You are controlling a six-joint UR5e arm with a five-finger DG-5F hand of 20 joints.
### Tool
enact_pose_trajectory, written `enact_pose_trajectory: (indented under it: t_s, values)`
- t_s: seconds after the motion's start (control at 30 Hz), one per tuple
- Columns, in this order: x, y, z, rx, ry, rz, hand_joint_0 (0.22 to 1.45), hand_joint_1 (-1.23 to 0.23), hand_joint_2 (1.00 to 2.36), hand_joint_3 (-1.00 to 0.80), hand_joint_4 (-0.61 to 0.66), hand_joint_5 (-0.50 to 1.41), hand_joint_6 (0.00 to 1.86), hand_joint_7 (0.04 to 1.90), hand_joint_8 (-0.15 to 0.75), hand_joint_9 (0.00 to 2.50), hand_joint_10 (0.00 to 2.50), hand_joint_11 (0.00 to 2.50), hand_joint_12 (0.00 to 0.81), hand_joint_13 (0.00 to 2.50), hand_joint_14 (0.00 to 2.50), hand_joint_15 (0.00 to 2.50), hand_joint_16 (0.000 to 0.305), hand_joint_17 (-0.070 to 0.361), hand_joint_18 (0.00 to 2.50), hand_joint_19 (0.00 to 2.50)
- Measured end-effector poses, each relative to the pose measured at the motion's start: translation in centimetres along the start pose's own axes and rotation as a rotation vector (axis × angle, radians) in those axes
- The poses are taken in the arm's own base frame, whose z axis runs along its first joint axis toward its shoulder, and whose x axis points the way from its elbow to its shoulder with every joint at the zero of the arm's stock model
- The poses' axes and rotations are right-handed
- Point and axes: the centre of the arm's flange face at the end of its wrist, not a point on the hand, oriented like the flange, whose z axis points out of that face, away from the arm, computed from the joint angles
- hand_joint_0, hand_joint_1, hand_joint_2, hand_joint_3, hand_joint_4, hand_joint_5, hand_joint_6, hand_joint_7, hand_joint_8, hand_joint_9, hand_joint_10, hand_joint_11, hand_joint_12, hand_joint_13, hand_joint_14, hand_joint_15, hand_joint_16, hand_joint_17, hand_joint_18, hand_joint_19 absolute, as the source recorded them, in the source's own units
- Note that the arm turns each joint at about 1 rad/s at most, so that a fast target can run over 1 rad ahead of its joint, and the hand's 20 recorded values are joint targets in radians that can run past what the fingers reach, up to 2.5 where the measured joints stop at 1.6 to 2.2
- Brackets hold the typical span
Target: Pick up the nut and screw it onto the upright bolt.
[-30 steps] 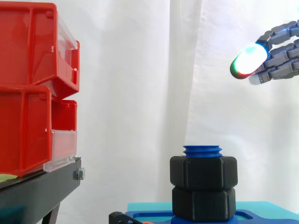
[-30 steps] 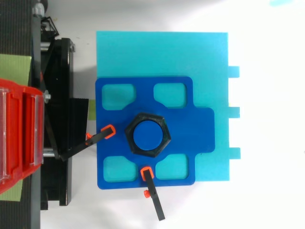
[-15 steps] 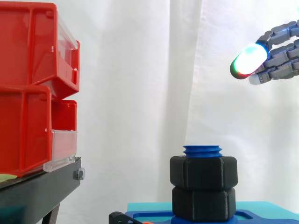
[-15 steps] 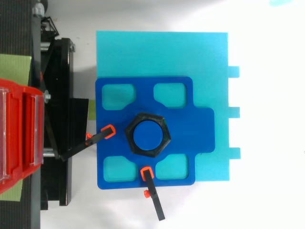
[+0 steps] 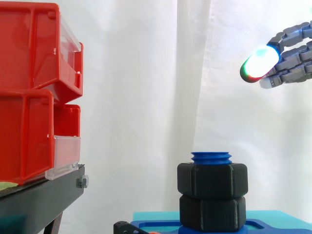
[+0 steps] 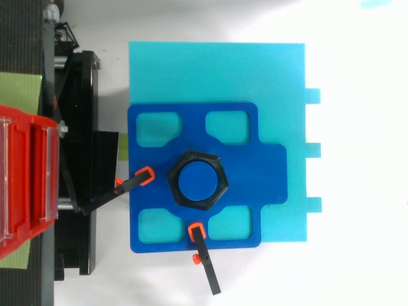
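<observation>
Standing beside the bench, I see the hand (image 5: pixel 288 57) hanging high at about 2 o'clock from the bolt (image 5: pixel 212 157), well clear of it. Its fingers reach leftward, relaxed and loosely spread, with nothing between them. One fingertip (image 5: pixel 259 62) glows white with green and red along its lower edge.

The nut (image 5: pixel 212 180) is already on the upright bolt. It is a black hexagon with a few blue threads showing above its top face. Directly beneath it sits a second black nut (image 5: pixel 212 212), the two touching face to face, and this lower one rests on the blue base (image 6: pixel 255 172).

From above, the nut (image 6: pixel 223 185) rings the round blue bolt top (image 6: pixel 197 180) near the middle of the blue base. The base has rounded cut-outs at 11, 1, 5 and 7 o'clock around the bolt. It lies on a larger cyan plate (image 6: pixel 217 70) that stretches away toward 12 and 3 o'clock.

Two black clamps with orange tips bear on the base, one (image 6: pixel 143 175) at 9 o'clock of the nut and one (image 6: pixel 197 233) at 6 o'clock.

Off at 9 o'clock, red bins (image 5: pixel 29 97) are stacked on a black stand (image 5: pixel 39 200), and a white curtain (image 5: pixel 146 73) hangs behind.
</observation>
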Motion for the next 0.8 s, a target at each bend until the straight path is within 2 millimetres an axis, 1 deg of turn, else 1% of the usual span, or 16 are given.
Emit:
enact_pose_trajectory:
  t_s: [0.1,0.17,0.23,0.37,0.5,0.63,0.7,0.8]
  values:
    - [0.00,0.00,0.00,0.000,0.000,0.000,0.49,-0.34,1.00,-0.50,0.07,-0.22,0.50,0.65,0.177,0.22,0.00,0.00,0.305,0.24,0.00,0.00,0.038,0.085,0.00,0.00]
    - [0.00,0.00,0.00,0.000,0.000,0.000,0.49,-0.34,1.00,-0.50,0.07,-0.22,0.50,0.61,0.177,0.22,0.00,0.00,0.305,0.24,0.00,0.00,0.038,0.085,0.00,0.00]
    - [0.00,0.00,0.00,0.000,0.000,0.000,0.49,-0.34,1.00,-0.50,0.07,-0.22,0.50,0.60,0.178,0.23,0.00,0.00,0.305,0.24,0.00,0.00,0.038,0.084,0.00,0.00]
    - [-0.01,0.01,0.00,0.000,0.000,0.000,0.49,-0.34,1.00,-0.50,0.07,-0.22,0.50,0.66,0.177,0.22,0.00,0.00,0.305,0.24,0.00,0.00,0.037,0.084,0.00,0.00]
    - [-0.01,0.00,0.00,0.000,0.000,0.000,0.49,-0.34,1.00,-0.50,0.06,-0.22,0.50,0.61,0.180,0.24,0.00,0.00,0.305,0.25,0.00,0.00,0.038,0.084,0.00,0.00]
    - [-0.01,0.00,0.00,0.000,0.000,0.000,0.48,-0.34,1.00,-0.50,0.06,-0.22,0.50,0.65,0.179,0.24,0.00,0.00,0.306,0.25,0.00,0.00,0.038,0.085,0.00,0.00]
    - [-0.01,0.00,0.00,0.000,0.000,0.000,0.49,-0.34,1.00,-0.50,0.06,-0.22,0.50,0.60,0.179,0.24,0.00,0.00,0.306,0.25,0.00,0.00,0.038,0.085,0.00,0.00]
    - [0.00,0.00,0.00,0.000,0.000,0.000,0.48,-0.34,1.00,-0.50,0.06,-0.22,0.50,0.63,0.181,0.24,0.00,0.00,0.306,0.25,0.00,0.00,0.038,0.085,0.00,0.00]
